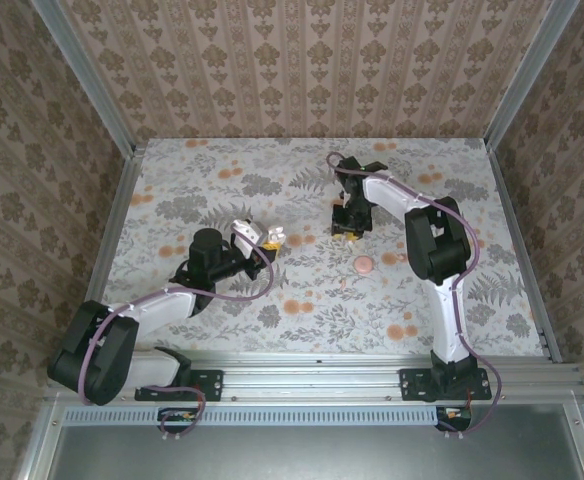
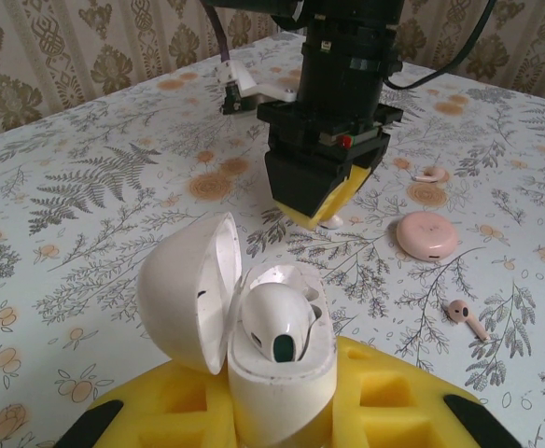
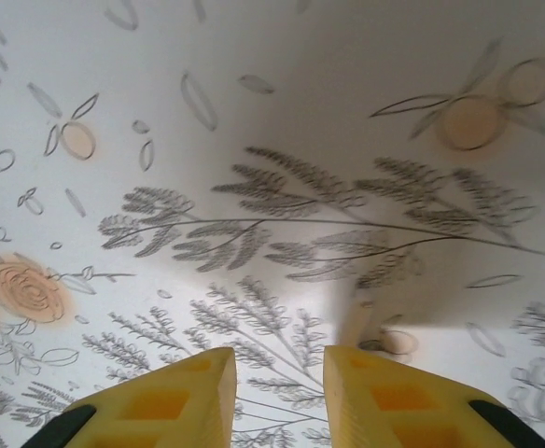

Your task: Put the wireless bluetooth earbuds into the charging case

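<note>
Open charging case [image 2: 198, 299], one earbud [image 2: 277, 327] seated, clamped in the left gripper [image 2: 277, 415]; right gripper [image 3: 279, 392] slightly parted, empty, just beside a second earbud [image 3: 355, 322]

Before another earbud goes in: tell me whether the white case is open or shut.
Open. The case has its lid swung up leftward, and one earbud sits inside.
</note>
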Motion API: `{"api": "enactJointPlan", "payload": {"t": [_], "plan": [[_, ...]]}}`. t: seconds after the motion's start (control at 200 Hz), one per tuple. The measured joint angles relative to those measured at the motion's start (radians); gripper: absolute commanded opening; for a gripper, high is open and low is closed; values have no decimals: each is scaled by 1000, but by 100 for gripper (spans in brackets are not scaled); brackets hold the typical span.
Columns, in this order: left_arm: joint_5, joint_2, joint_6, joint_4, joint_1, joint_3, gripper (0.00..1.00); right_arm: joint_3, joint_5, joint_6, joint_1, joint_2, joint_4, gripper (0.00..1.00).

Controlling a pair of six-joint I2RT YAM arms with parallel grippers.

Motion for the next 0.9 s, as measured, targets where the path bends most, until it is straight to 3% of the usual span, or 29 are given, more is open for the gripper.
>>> {"api": "enactJointPlan", "payload": {"t": [0.31, 0.9], "plan": [[0, -13, 8, -8, 0, 0, 11, 36, 37, -4, -56, -1, -42, 33], [0, -24, 23, -21, 0, 0, 10, 66, -9, -7, -55, 42, -35, 29]]}}
